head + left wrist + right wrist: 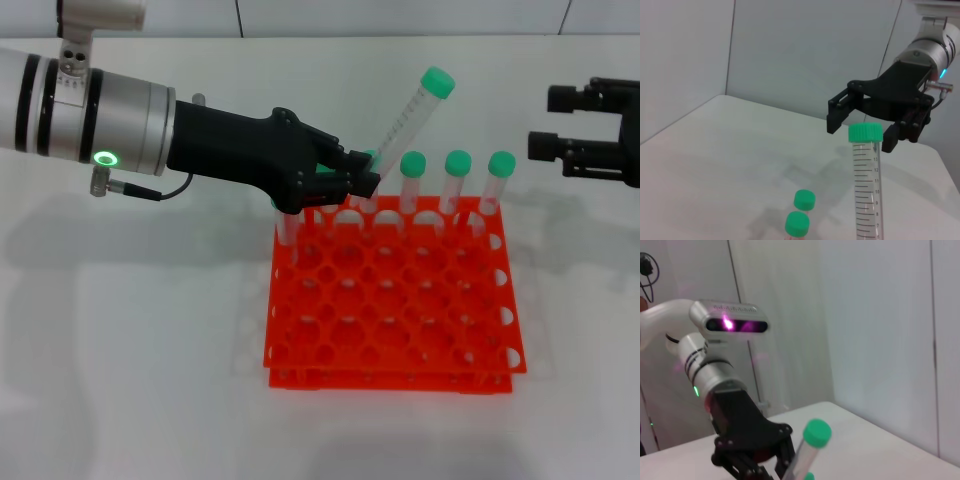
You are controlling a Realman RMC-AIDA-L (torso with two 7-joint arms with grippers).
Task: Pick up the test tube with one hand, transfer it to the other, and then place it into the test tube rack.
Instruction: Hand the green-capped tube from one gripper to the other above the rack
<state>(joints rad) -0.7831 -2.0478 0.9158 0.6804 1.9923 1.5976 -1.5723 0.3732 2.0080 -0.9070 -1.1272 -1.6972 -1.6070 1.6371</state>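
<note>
A white table [120, 330] carries the orange-red test tube rack [390, 310].

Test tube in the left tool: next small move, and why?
Probably bring the right tool in toward the green cap end of the test tube. The left tool grips the tube near its lower end, tilted cap-up above the back row of the test tube rack. The right tool is open and apart from it, so the handover is not yet done.
</note>
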